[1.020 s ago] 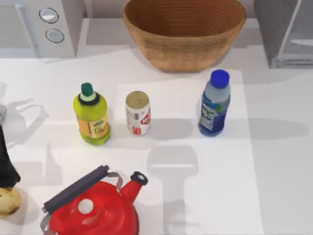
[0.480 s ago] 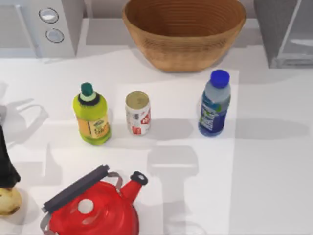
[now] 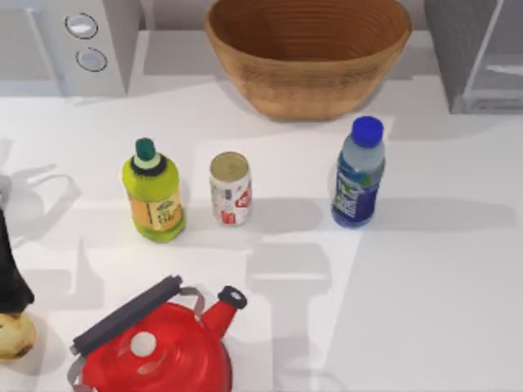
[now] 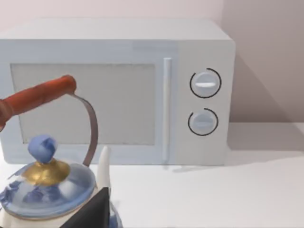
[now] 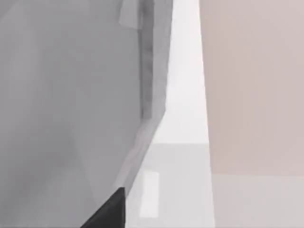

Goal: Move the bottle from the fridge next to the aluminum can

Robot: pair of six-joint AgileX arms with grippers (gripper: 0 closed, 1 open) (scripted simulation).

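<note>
Although the task names the fridge [image 3: 474, 49] as its starting place, the blue-capped bottle [image 3: 358, 173] stands upright on the table, right of the aluminum can [image 3: 230, 189] with a gap between them, well in front of the fridge. Seemingly the move has not begun. Neither gripper's finger state can be told.
</note>
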